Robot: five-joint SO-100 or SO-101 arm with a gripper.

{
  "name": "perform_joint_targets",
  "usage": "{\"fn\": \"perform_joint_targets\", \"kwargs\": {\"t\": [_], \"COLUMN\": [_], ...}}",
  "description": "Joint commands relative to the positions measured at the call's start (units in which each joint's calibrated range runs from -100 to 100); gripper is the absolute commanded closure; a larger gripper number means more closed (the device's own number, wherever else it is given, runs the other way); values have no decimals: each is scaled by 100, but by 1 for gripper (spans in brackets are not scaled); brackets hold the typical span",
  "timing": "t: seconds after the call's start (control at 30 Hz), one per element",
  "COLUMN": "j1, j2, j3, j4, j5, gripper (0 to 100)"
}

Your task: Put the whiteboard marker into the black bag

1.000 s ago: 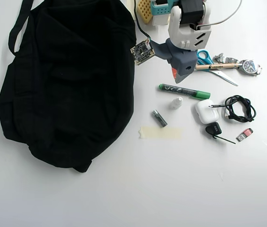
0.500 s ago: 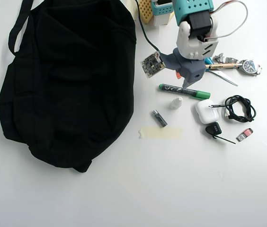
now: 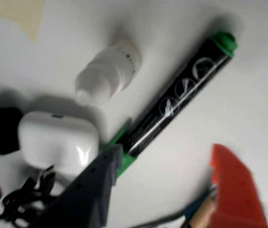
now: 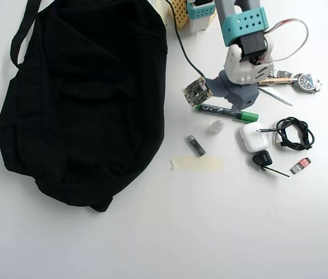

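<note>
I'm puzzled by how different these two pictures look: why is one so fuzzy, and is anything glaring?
Wrist view: soft and blurred, the whiteboard marker print smeared, a bright glare spot on the white case. Overhead view: sharp, evenly lit, faint shadows; the black bag shows almost no detail.

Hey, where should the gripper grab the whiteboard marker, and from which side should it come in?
Probably mid-barrel on the whiteboard marker, coming straight down from above. It lies flat on the table, long and slim, so the fingers should close across its narrow width. The small white bottle and the white case sit close on one side, so stay centred. The gripper already hangs over it.
</note>
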Motion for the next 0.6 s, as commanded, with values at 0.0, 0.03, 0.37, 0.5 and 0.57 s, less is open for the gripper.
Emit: {"fn": "perform_joint_targets", "kwargs": {"t": [0.0,0.03,0.37,0.5,0.57], "j1": [-71,-79,-71,-64,-56], "j2": [38,47,611,793,818], "j3": [-172,-172,-163,-163,-163], "j4": [-152,-152,-574,-755,-764], "j5": [-2363,-2363,-2347,-2347,-2347], "gripper": [68,68,67,68,68]}}
